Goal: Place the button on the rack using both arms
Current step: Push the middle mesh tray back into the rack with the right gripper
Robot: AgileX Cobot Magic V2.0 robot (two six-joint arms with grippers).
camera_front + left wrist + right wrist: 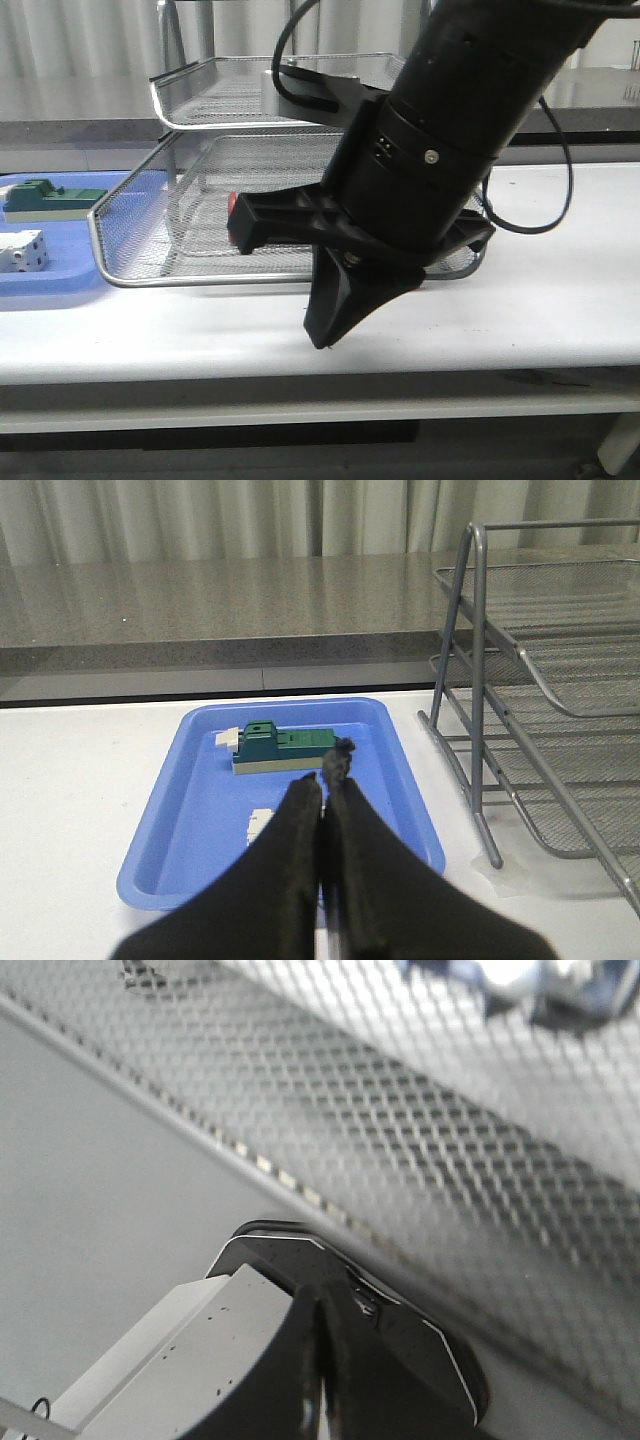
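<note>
The silver wire-mesh rack (172, 125) stands at the back of the white table. In its lower tray lies the button: its red cap (233, 207) shows, with the rest hidden behind the arm. My right gripper (320, 335) is shut and empty. It points down at the table just in front of the lower tray's front rim, to the right of the button. In the right wrist view the shut right gripper (322, 1300) is close to the mesh (450, 1160). My left gripper (328, 767) is shut and empty above the blue tray (180, 800), left of the rack (478, 680).
The flat blue tray (60, 278) lies left of the rack and holds a green block (50, 197) and a white boxy part (22, 250). The green block (285, 748) lies well away from my left fingertips. The right arm's bulky wrist hides much of the rack in the front view.
</note>
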